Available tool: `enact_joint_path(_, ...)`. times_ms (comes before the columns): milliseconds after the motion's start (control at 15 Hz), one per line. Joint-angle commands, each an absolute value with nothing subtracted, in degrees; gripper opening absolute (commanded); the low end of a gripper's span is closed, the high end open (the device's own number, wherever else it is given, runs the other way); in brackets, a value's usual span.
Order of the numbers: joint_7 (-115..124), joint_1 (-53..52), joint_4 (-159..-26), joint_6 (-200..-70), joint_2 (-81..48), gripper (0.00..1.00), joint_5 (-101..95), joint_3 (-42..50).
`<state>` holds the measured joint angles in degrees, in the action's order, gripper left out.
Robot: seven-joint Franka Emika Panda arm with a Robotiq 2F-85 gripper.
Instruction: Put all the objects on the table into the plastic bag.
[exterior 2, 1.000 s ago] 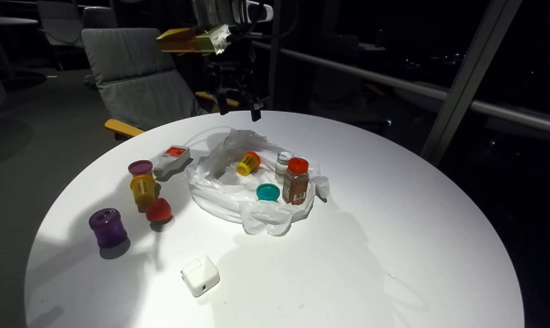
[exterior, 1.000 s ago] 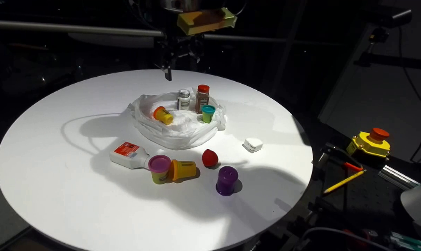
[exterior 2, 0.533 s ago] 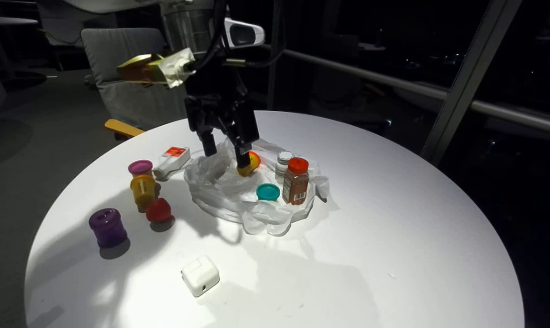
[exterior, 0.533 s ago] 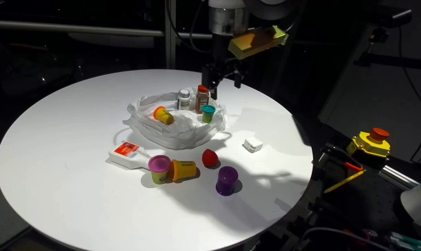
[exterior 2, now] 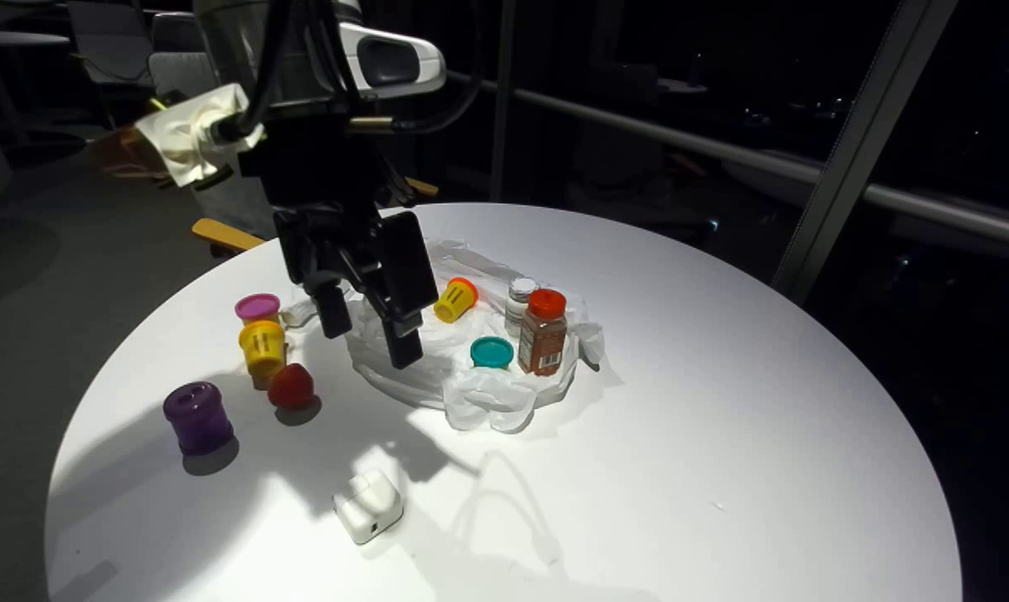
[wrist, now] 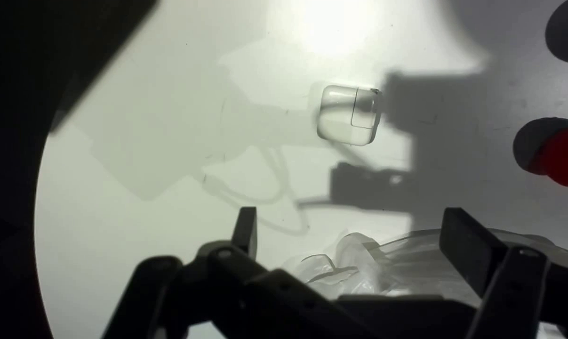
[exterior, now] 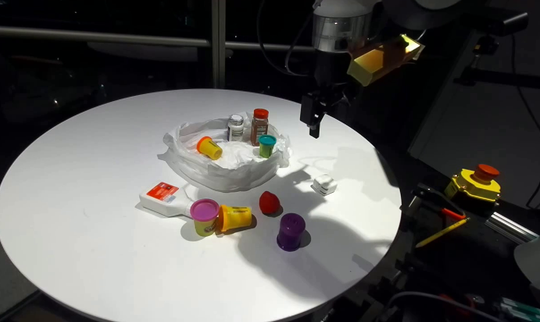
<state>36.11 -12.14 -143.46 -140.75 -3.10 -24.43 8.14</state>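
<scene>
Lying leftmost on the desk (exterior: pixel 86 255) in an exterior view, a white bottle (exterior: pixel 162 201) is followed by the plastic bag (exterior: pixel 225 179), in which an orange-lidded tub (exterior: pixel 210 148) tipped sideways, a white-capped bottle (exterior: pixel 235 129), a red-capped bottle (exterior: pixel 259 127) and a teal-lidded tub (exterior: pixel 266 147) are contained. Nearer the camera, a purple-lidded tub (exterior: pixel 205 218), a yellow tub (exterior: pixel 236 217) laid sideways, a red object (exterior: pixel 269 203) and a purple container (exterior: pixel 291 231) are seen. Next, the gripper (wrist: pixel 350 221) (jaws spread wide in the wrist view) is poised above the desk, and a white block (exterior: pixel 325 185) is found rightmost.
</scene>
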Motion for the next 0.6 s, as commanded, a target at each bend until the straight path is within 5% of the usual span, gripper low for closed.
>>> enact_joint_path(0, 36.21, -8.87, -143.40, -140.60, -3.07, 1.00, -24.63, 4.89)
enact_joint_path(533, 45.99, -7.64, -144.88, -147.51, -6.56, 1.00, -30.57, 3.95)
